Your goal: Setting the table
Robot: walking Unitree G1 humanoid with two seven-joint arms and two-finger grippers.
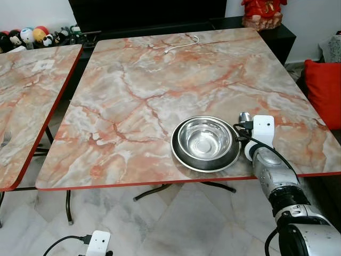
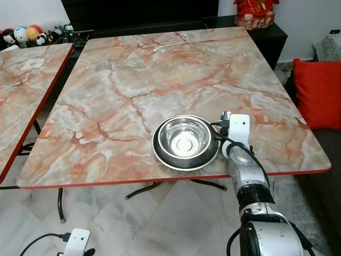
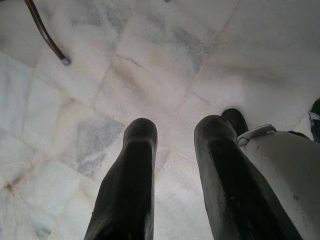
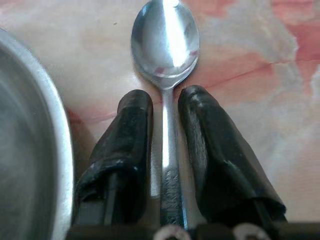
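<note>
Black fingers (image 4: 135, 150) of the right gripper (image 4: 165, 107) flank a spoon (image 4: 165, 45) handle, not pinching it, low over the table (image 1: 133, 96) just beside the bowl (image 1: 205, 140) and plate (image 1: 184, 154). Placing step; next, lift clear. Left gripper (image 3: 175, 150) hangs parted, idle.

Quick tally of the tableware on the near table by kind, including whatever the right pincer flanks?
Bowl: 1
Plate, under the bowl: 1
Spoon, between the fingers of the right pincer, beside the plate: 1
Total: 3
</note>
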